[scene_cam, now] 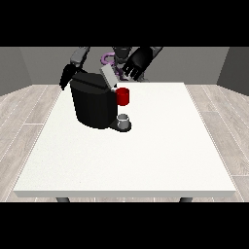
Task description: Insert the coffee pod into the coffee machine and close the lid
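Plainly, my hand at the view's right [137, 62] hung with fingers relaxed, holding nothing, above the black boxy coffee machine [93, 103] whose grey flap lid [108, 77] stood raised beside them, and I feared clipping it.

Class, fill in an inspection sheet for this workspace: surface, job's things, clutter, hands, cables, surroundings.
Surface: white table, mostly bare.
Job's things: black coffee machine at the view's left, lid tilted up; a red thing at the machine; a grey thing on its base.
Clutter: nothing seen.
Hands: hand at the view's right raised behind the lid; hand at the view's left behind the machine.
Cables: purple loop on the robot's torso.
Surroundings: wooden floor, grey walls.
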`<state>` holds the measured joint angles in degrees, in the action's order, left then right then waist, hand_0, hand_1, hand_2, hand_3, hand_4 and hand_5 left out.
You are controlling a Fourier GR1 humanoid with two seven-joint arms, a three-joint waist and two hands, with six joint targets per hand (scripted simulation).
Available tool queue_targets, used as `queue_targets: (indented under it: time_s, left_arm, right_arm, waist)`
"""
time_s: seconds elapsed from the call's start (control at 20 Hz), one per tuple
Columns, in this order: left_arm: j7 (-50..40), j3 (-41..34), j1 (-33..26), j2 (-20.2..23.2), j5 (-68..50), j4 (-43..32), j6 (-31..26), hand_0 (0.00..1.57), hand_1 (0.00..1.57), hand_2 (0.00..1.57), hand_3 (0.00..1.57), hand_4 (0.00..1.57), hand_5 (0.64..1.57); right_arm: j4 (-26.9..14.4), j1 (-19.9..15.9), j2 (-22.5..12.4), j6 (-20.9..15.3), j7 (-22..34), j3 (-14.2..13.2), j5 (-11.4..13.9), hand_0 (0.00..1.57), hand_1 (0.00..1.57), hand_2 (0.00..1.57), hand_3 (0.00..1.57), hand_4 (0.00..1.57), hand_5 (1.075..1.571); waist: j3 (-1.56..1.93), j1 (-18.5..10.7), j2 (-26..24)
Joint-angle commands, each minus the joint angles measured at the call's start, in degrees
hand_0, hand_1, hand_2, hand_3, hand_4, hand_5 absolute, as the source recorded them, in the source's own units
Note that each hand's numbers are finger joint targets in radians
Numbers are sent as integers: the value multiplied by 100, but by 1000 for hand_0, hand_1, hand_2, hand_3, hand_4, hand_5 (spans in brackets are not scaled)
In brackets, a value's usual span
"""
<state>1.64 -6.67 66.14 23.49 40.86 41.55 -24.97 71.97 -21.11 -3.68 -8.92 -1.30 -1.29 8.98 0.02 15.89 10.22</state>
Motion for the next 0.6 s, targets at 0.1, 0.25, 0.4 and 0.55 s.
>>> queue_targets:
  time_s: [0.1, 0.25, 0.4, 0.55]
  left_arm:
    - [197, -127, 443, 333, -51, -114, -239, 1265, 1265, 1303, 1256, 465, 1571]
    - [107, -94, 615, 235, 67, -132, 51, 1223, 1223, 1288, 1245, 491, 1571]
    - [298, -99, 508, 331, 83, -228, 38, 1188, 1188, 1266, 1227, 471, 1571]
    - [261, -28, 693, 259, 106, -189, -80, 1186, 1186, 1256, 1227, 472, 1571]
  right_arm:
    - [24, -111, -25, -1, -126, -55, -23, 0, 0, 0, 0, 0, 1571]
    - [11, -547, -113, -60, 27, -177, -28, 0, 0, 0, 0, 147, 1571]
    - [89, -500, -100, -124, 68, -210, -36, 0, 0, 0, 0, 0, 1571]
    - [-163, -549, -107, -156, -167, -291, -43, 0, 0, 0, 0, 0, 1571]
  waist:
    - [0, 82, 383]
    - [0, 124, 727]
    - [-1, 106, 699]
    - [2, 11, 867]
